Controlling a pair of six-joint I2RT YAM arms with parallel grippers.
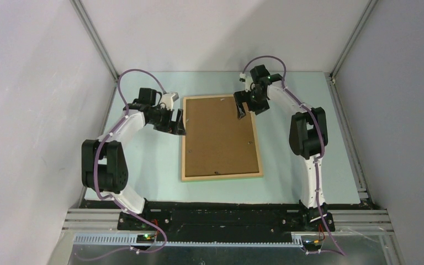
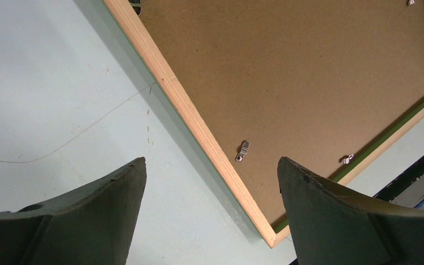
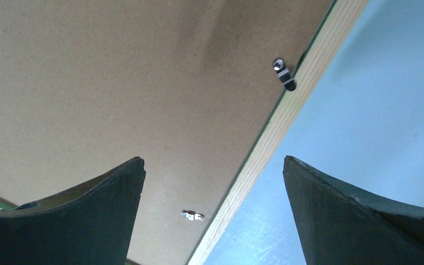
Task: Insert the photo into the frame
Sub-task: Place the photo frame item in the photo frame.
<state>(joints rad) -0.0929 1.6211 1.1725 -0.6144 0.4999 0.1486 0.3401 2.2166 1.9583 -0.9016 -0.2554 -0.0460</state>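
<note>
The frame (image 1: pixel 183 144) lies face down on the table, its light wood rim up. The photo (image 1: pixel 218 135) sits inside it, brown board back up; the printed side is hidden. My left gripper (image 1: pixel 178 124) is open and empty at the frame's left edge, near the far corner. In the left wrist view the left gripper (image 2: pixel 212 168) straddles the wood rim (image 2: pixel 193 116) beside the board (image 2: pixel 298 72). My right gripper (image 1: pixel 247 107) is open and empty over the far right corner. In the right wrist view the right gripper (image 3: pixel 214 165) hovers above the board (image 3: pixel 116 83) and the rim (image 3: pixel 287 110).
Small metal turn clips sit on the frame's back by the board edge (image 2: pixel 243 150) (image 2: pixel 346 159) (image 3: pixel 282 73) (image 3: pixel 192 215). The pale blue table (image 1: pixel 303 187) ends in a black front rail (image 1: pixel 221 212). Grey walls close in on both sides.
</note>
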